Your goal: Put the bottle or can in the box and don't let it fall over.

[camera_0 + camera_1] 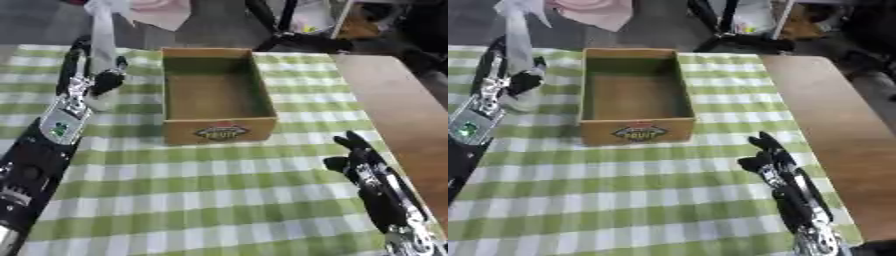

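Observation:
A tall pale bottle (103,35) stands upright left of the box, its base (99,102) down near the green checked cloth. My left hand (94,80) comes in from the lower left, with fingers and thumb curled round the bottle's lower half. Whether the base touches the cloth I cannot tell. The open cardboard box (220,131), with a fruit label on its front wall, sits in the middle with nothing inside. My right hand (773,157) rests open at the lower right, fingers up, well clear of the box.
Bare brown wood (402,115) runs along the right beyond the cloth's edge. Dark metal legs (280,30) and a pink cloth (597,12) lie behind the table's far edge. Checked cloth (210,190) stretches in front of the box.

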